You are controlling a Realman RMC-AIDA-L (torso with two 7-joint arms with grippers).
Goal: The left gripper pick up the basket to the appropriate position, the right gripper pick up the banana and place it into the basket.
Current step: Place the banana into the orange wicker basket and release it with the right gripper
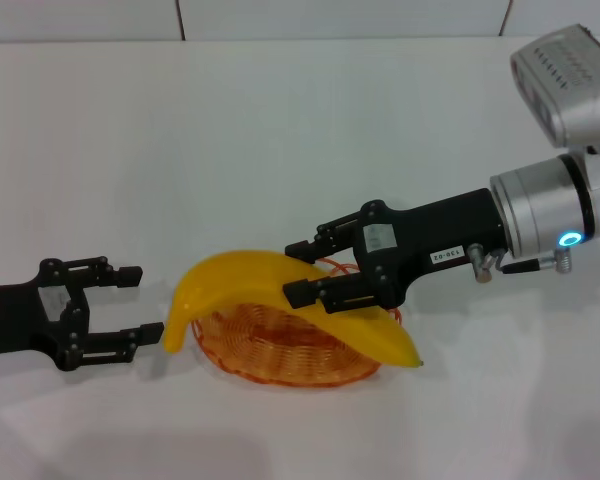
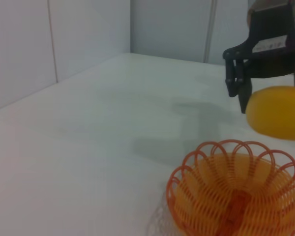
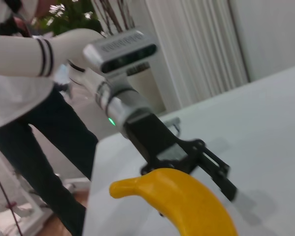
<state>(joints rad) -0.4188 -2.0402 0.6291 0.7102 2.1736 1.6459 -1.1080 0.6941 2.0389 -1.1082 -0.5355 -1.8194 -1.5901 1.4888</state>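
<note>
Head view: the right gripper [image 1: 302, 270] reaches in from the right side of the white table [image 1: 280, 120], its black fingers clenched on the banana [image 1: 280, 290] at mid-length. One finger lies along the far side of the fruit and the other along its near side. The banana hangs over the basket [image 1: 280, 350], crossing it lengthwise: its stem end projects past the basket's left rim and curves down, and its other end extends past the right rim, near the table surface. Whether the fruit touches the wire rim cannot be told from this view.

The basket, an orange wire oval with a looped rim, sits on the table at near centre, directly under the banana and the right gripper's fingers.

The left gripper [image 1: 140, 302] lies low at the left side of the table with its jaws released and spread. The lower fingertip is just beside the banana's stem end; contact cannot be confirmed. This gripper holds nothing and stands apart from the basket.

Left wrist view: the basket [image 2: 236, 191] appears close by, with the banana's rounded body [image 2: 278, 112] above and beyond it and the right gripper's black fingers [image 2: 238, 73] bearing on it.

Right wrist view: the banana [image 3: 182, 201] fills the foreground, with the left gripper [image 3: 221, 174] and its arm behind.
</note>
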